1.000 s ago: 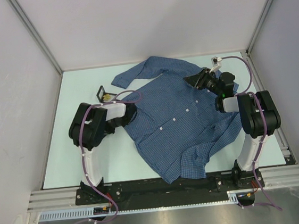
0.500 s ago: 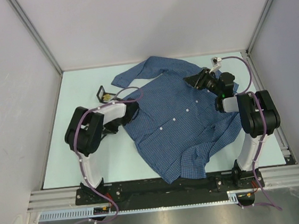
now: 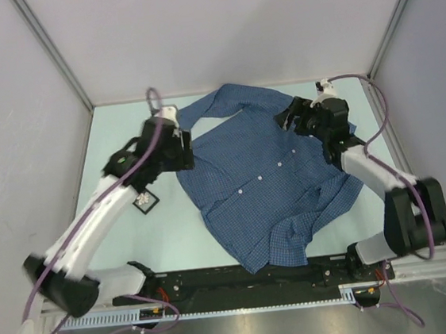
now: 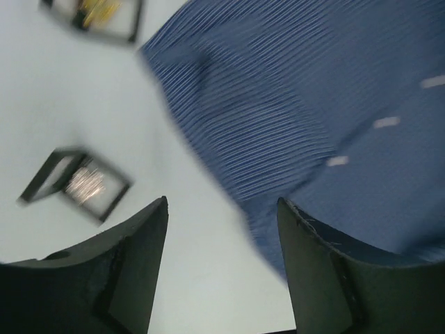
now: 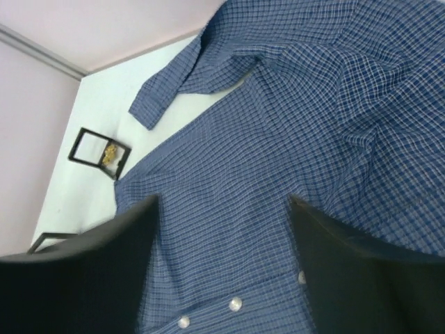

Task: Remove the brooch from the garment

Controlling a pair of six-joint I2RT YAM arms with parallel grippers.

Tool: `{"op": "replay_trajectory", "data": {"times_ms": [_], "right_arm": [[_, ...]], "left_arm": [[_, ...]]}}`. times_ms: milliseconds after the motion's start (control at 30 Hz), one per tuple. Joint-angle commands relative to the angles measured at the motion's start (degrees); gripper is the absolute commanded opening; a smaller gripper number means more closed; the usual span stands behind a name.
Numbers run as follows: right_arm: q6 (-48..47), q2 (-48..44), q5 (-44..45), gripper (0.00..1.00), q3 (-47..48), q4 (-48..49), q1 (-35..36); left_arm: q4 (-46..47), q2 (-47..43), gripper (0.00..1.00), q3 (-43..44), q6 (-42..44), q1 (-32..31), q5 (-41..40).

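Note:
The garment (image 3: pixel 272 182), a blue checked shirt, lies spread on the pale table, and no brooch shows on its cloth. A silvery brooch-like piece sits in a small black box (image 3: pixel 143 199) (image 4: pixel 76 184) left of the shirt. A gold one sits in a second black box (image 5: pixel 103 154) (image 4: pixel 94 14); I cannot tell which is the task's brooch. My left gripper (image 3: pixel 181 151) (image 4: pixel 222 202) hovers open and empty over the shirt's left edge. Over the shirt's upper right, my right gripper (image 3: pixel 283 119) (image 5: pixel 222 198) is open above the button placket (image 5: pixel 235 304), holding nothing.
Grey walls with metal posts close in the table (image 3: pixel 120 249) on three sides. The shirt's sleeve (image 3: pixel 201 109) reaches toward the back left. Purple cables loop from both arms. The metal rail (image 3: pixel 251 277) with the arm bases runs along the near edge.
Both arms unfolded and stretched out over the table; the left swung up and outward, uncovering the box with the silvery piece. Both grippers' jaws spread wider.

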Motion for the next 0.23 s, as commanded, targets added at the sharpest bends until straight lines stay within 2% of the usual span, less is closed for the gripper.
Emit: {"op": "replay_trajectory", "data": {"times_ms": [0, 67, 133, 167, 200], "right_arm": [[-10.5, -12.7, 13.4, 0.97, 8.3, -31.7, 3.0], [-15.0, -17.9, 8.5, 1.0, 11.2, -37.8, 2.9], [-19.2, -25.6, 4.6, 1.0, 11.4, -43.0, 4.6], [-20.2, -28.2, 9.7, 1.0, 11.9, -44.9, 8.1], [-20.9, -30.6, 13.5, 1.0, 11.9, -46.6, 15.9]], "left_arm": [[13.2, -12.0, 0.71, 5.8, -1.9, -0.3, 24.3], [21.6, -15.1, 1.0, 5.5, -5.1, -0.4, 29.0], [28.9, -16.6, 1.0, 3.9, -6.7, -0.3, 31.7], [31.2, -17.8, 1.0, 3.0, -7.6, -0.3, 31.9], [33.2, -18.2, 1.0, 1.8, -6.7, -0.3, 32.4]]}}
